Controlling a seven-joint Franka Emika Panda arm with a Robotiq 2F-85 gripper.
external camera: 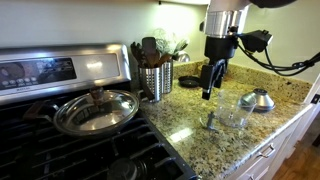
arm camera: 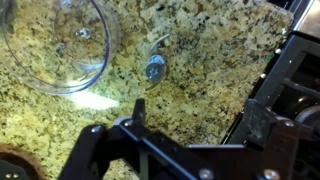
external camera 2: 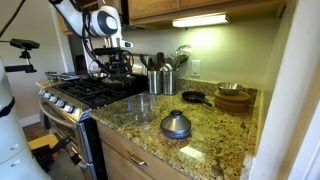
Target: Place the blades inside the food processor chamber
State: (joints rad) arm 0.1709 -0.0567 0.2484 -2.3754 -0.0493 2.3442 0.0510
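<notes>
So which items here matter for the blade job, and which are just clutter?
Job:
- blades
- food processor chamber
- gripper, jaws open, holding nothing

Clutter:
- grey dome piece
- utensil holder
- lidded pan on the stove
- black skillet
- bowls

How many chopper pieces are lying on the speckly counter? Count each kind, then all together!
Blades: 1
Chamber: 1
Dome: 1
Total: 3
</notes>
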